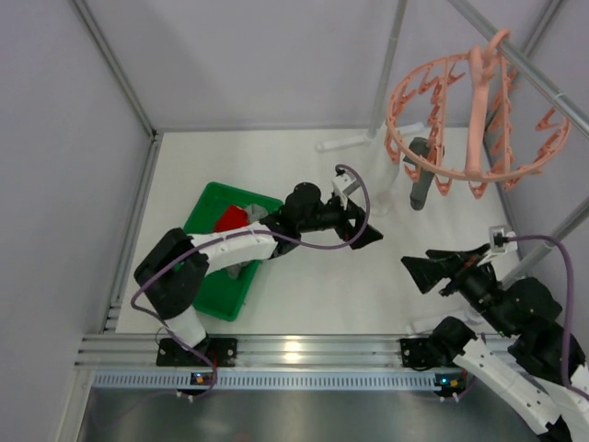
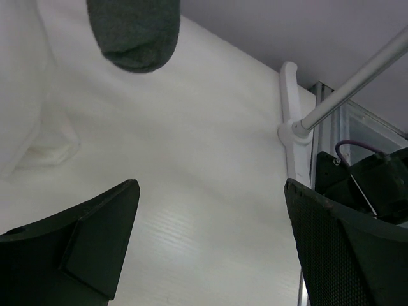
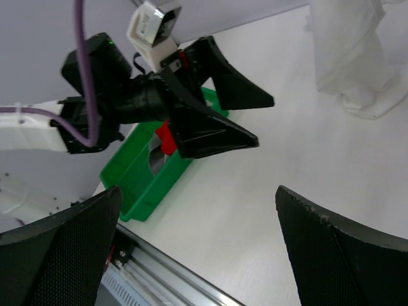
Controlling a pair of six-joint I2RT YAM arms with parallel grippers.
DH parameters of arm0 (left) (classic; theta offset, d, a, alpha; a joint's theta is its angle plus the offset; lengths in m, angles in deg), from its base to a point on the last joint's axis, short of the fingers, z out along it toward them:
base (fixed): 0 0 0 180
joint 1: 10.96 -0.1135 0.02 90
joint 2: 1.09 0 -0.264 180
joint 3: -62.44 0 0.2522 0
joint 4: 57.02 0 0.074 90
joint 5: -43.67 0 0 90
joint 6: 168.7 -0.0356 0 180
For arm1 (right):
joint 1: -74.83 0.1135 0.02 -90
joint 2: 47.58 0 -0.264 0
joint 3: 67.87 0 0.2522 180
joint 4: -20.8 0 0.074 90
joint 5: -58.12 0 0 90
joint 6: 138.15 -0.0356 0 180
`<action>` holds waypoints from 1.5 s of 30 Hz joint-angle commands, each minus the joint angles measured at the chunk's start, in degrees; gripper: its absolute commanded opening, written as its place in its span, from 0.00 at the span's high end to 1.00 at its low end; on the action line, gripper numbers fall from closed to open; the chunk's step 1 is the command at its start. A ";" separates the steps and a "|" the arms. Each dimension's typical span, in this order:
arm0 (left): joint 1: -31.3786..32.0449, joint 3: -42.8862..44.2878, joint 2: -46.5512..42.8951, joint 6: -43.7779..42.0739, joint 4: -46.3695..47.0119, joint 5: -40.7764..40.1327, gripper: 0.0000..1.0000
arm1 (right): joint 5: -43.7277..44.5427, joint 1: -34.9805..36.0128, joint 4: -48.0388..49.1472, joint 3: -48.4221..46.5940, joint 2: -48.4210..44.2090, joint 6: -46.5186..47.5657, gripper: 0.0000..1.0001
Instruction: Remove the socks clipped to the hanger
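The salmon-pink hanger (image 1: 476, 120) hangs from a metal rail at the back right. One grey sock (image 1: 421, 180) is clipped to its near-left rim and dangles above the table. The left wrist view shows this sock's toe (image 2: 134, 32) at the top edge. My left gripper (image 1: 363, 232) is open and empty, low and to the left of the sock; from its own camera the left gripper (image 2: 211, 185) has only table between its fingers. My right gripper (image 1: 425, 273) is open and empty below the hanger. In its wrist view the right gripper (image 3: 197, 191) faces the left gripper.
A green tray (image 1: 213, 293) at the left holds a red sock (image 1: 230, 219) and a grey one; the tray (image 3: 137, 185) and the red sock (image 3: 164, 137) also show in the right wrist view. A white limp fabric piece (image 3: 350, 57) hangs beside the upright pole (image 1: 386, 64). The white pole foot (image 2: 290, 95) lies on the table.
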 commanded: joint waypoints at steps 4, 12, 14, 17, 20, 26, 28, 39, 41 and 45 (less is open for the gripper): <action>-0.54 5.45 13.61 -1.89 29.22 10.28 0.01 | -3.89 -0.45 -9.21 -8.55 -1.86 0.00 0.01; -1.77 20.76 29.62 1.62 29.84 8.20 0.01 | -3.71 -0.53 -12.64 -14.18 -1.77 -0.44 0.00; -1.77 22.87 31.31 3.73 29.84 5.12 0.01 | -3.27 -0.53 -12.82 -14.53 -2.21 -0.52 0.01; -1.51 24.19 33.60 6.27 29.84 -2.01 0.02 | -2.92 -0.53 -12.82 -14.45 -2.56 -0.70 0.01; -1.33 27.34 36.67 9.61 31.94 0.69 0.02 | -2.74 -0.53 -13.17 -14.62 -2.04 -0.53 0.00; -1.51 39.65 45.28 12.26 34.67 11.67 0.01 | -3.01 -0.53 -13.87 -16.55 -1.59 -0.79 0.01; -1.68 44.90 48.71 15.06 35.98 13.71 0.01 | -2.40 -0.62 -14.84 -17.69 -1.68 -1.05 0.01; -1.33 53.20 54.87 21.05 41.09 17.15 0.30 | -0.90 -0.80 -17.39 -18.14 -1.16 -1.14 0.02; -1.24 53.11 54.35 22.19 41.09 17.23 0.58 | -0.99 -0.80 -16.69 -17.09 -0.54 -1.14 0.02; -0.89 47.52 50.23 24.04 41.09 17.76 1.00 | -0.64 -0.89 -14.58 -15.07 -0.63 -2.28 0.01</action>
